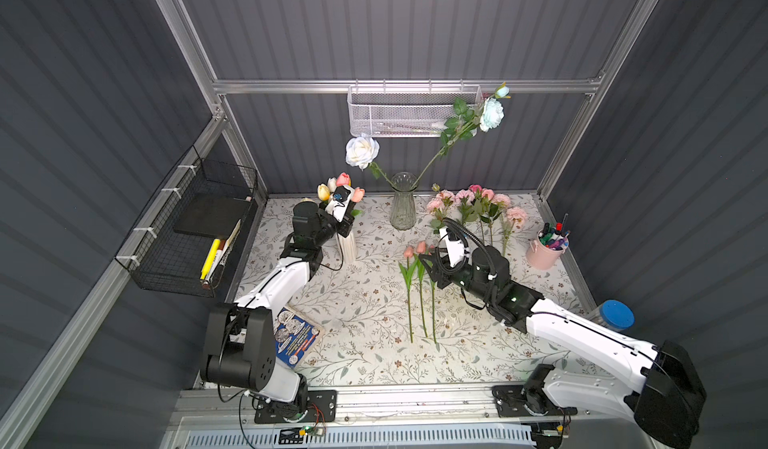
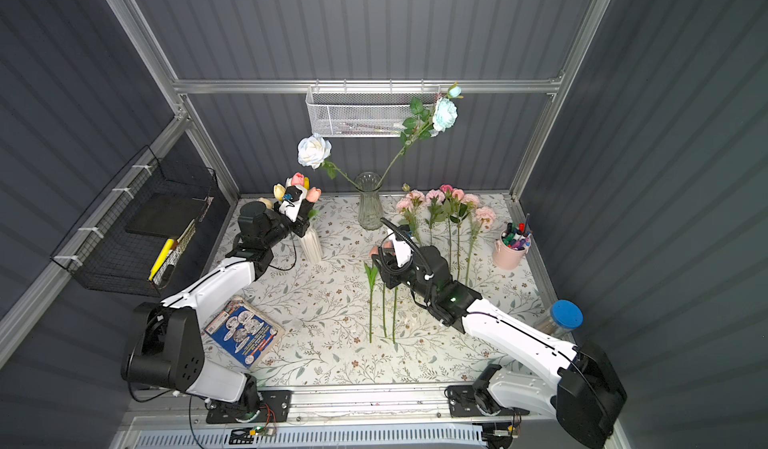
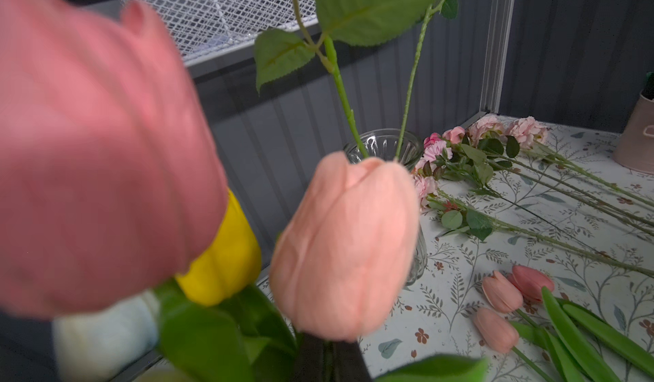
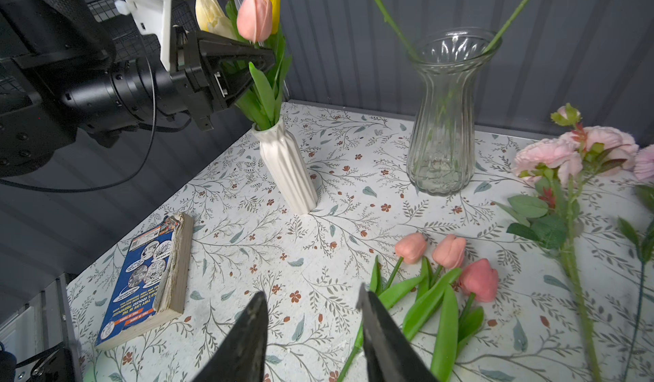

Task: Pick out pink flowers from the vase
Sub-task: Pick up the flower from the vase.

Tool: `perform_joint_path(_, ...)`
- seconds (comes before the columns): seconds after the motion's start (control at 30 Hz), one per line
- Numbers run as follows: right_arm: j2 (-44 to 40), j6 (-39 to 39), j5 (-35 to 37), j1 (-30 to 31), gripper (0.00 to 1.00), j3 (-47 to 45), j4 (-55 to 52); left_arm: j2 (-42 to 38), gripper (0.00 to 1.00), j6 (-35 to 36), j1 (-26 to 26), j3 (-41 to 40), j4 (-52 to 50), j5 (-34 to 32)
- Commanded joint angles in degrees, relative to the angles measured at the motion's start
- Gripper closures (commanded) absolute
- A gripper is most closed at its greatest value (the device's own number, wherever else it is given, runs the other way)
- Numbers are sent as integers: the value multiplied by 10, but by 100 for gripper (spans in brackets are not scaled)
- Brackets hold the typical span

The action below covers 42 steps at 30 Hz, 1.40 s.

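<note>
Fingers of the left gripper (image 4: 266,62) look pressed together on the thin stem just under the salmon tulip (image 3: 345,249), above the white vase (image 4: 288,171). I judge the flower light and soft, with a bending stem, so the grip belongs low and the pull straight up. The right gripper (image 4: 313,291), half open and empty, hovers near three laid tulips (image 4: 449,251).
</note>
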Motion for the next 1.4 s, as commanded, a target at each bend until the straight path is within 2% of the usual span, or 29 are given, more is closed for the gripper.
perform_joint_path(0.0, 6, -4, 7, 3, 55, 2, 1, -34, 100, -9, 3, 40, -4, 14)
perform_joint_path(0.4, -4, 4, 15, 7, 54, 8, -6, -100, 100, -10, 2, 82, 21, 30)
perform_joint_path(0.57, -10, -4, 24, 11, 54, 18, -16, -120, 100, -49, 1, 124, 36, 38)
perform_joint_path(0.83, -32, -18, 41, 14, 54, 48, -54, -140, 100, -65, -20, 243, -5, 9)
perform_joint_path(1.07, -63, -39, 68, 20, 54, 50, -80, -187, 100, -106, -30, 279, -39, -26)
perform_joint_path(1.13, -74, -39, 82, 22, 54, 51, -92, -193, 100, -145, -33, 298, -76, -33)
perform_joint_path(1.23, -89, -57, 120, 28, 54, 57, -118, -181, 100, -203, -53, 354, -188, -47)
perform_joint_path(1.37, -107, -71, 177, 30, 54, 71, -160, -166, 100, -283, -84, 391, -313, -45)
